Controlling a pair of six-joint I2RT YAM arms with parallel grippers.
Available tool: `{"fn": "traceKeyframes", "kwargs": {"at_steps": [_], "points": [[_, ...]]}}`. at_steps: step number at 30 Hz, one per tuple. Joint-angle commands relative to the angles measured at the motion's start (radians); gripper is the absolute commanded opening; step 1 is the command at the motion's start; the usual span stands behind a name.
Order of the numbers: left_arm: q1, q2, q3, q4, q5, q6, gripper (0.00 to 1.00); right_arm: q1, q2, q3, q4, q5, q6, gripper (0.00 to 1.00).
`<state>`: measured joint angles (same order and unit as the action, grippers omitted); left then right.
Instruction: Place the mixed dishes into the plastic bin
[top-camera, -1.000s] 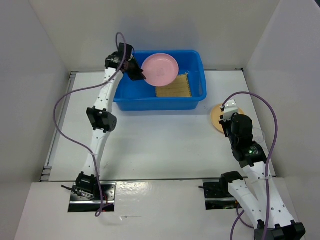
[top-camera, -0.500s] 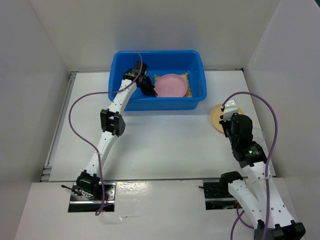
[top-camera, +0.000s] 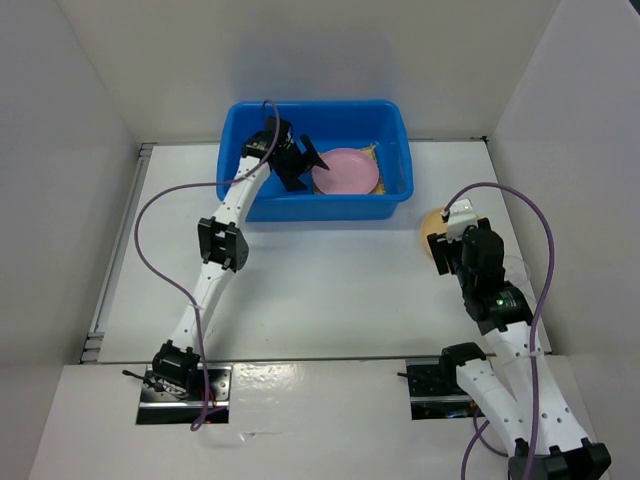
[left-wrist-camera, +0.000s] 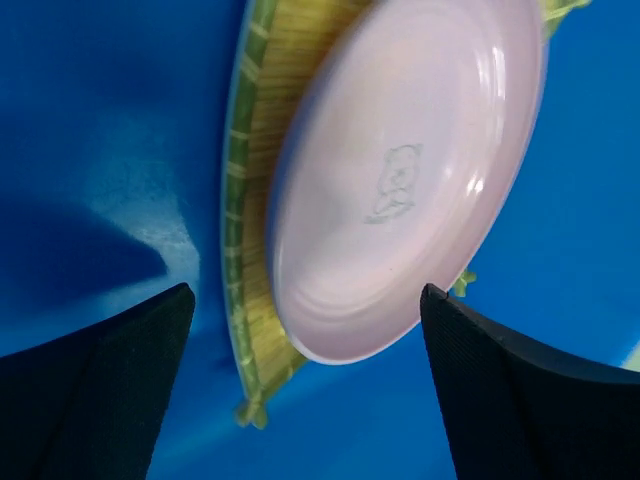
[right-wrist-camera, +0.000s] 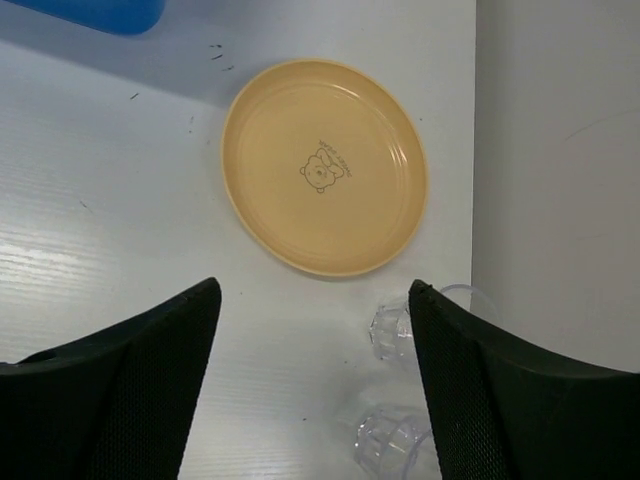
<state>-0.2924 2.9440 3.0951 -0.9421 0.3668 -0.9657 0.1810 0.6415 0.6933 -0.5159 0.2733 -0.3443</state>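
Observation:
The blue plastic bin (top-camera: 320, 208) stands at the back of the table. Inside it the pink plate (top-camera: 346, 171) (left-wrist-camera: 400, 190) lies on the yellow woven mat (left-wrist-camera: 255, 200). My left gripper (top-camera: 308, 160) (left-wrist-camera: 305, 300) hovers in the bin just left of the plate, open and holding nothing. The tan-orange plate (right-wrist-camera: 325, 165) (top-camera: 430, 222) lies on the table to the right of the bin. Two clear cups (right-wrist-camera: 392, 325) (right-wrist-camera: 385, 440) lie on their sides near it by the right wall. Above the table just short of that plate, my right gripper (right-wrist-camera: 315, 290) (top-camera: 447, 250) is open and empty.
A white side wall (right-wrist-camera: 560, 150) rises right beside the tan-orange plate and the cups. The bin's corner (right-wrist-camera: 100, 15) shows at the top left of the right wrist view. The left arm's purple cable (top-camera: 150, 210) loops over the table's left side.
The left gripper brought the pink plate down into the bin, then opened and let it go onto the mat. The right gripper's jaws opened wider above the table near the tan-orange plate.

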Motion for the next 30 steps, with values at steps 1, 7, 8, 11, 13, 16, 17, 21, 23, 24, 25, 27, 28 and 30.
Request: {"fn": "traceKeyframes", "kwargs": {"at_steps": [1, 7, 8, 11, 13, 16, 17, 21, 23, 24, 25, 27, 28, 30], "points": [[0.033, -0.166, 0.042, 0.035, 0.024, 0.008, 1.00, 0.008, 0.033, -0.017, 0.059, 0.024, 0.014, 0.81], [0.053, -0.439, 0.042, -0.202, -0.164, 0.197, 1.00, -0.052, 0.276, 0.063, -0.030, -0.084, -0.111, 0.53], [0.053, -0.513, 0.042, -0.255, -0.222, 0.221, 1.00, -0.052, 0.329, 0.077, -0.039, -0.106, -0.131, 0.50], [0.038, -0.656, -0.046, -0.363, -0.379, 0.329, 1.00, -0.107, 0.514, 0.149, -0.050, -0.161, -0.192, 0.45], [0.027, -0.732, -0.148, -0.363, -0.405, 0.355, 1.00, -0.130, 0.578, 0.173, -0.050, -0.198, -0.212, 0.49], [0.004, -0.891, -0.344, -0.363, -0.466, 0.367, 1.00, -0.140, 0.693, 0.210, -0.050, -0.270, -0.243, 0.70], [-0.007, -0.914, -0.415, -0.363, -0.466, 0.367, 1.00, -0.140, 0.743, 0.224, -0.050, -0.295, -0.254, 0.72], [-0.007, -1.019, -0.576, -0.363, -0.491, 0.367, 1.00, -0.150, 0.807, 0.235, -0.059, -0.370, -0.277, 0.77], [-0.007, -1.063, -0.628, -0.363, -0.500, 0.367, 1.00, -0.150, 0.807, 0.226, -0.050, -0.382, -0.288, 0.80], [-0.007, -1.074, -0.654, -0.363, -0.515, 0.367, 1.00, -0.150, 0.819, 0.226, -0.036, -0.382, -0.297, 0.80], [-0.007, -1.092, -0.703, -0.363, -0.526, 0.367, 1.00, -0.150, 0.830, 0.215, -0.027, -0.373, -0.297, 0.80], [-0.007, -1.111, -0.745, -0.354, -0.526, 0.367, 1.00, -0.150, 0.878, 0.215, -0.013, -0.358, -0.309, 0.79], [-0.007, -1.132, -0.766, -0.340, -0.526, 0.358, 1.00, -0.150, 0.894, 0.215, 0.002, -0.344, -0.318, 0.78], [-0.007, -1.181, -0.857, -0.321, -0.535, 0.337, 1.00, -0.173, 0.928, 0.215, 0.020, -0.344, -0.340, 0.74]]}}
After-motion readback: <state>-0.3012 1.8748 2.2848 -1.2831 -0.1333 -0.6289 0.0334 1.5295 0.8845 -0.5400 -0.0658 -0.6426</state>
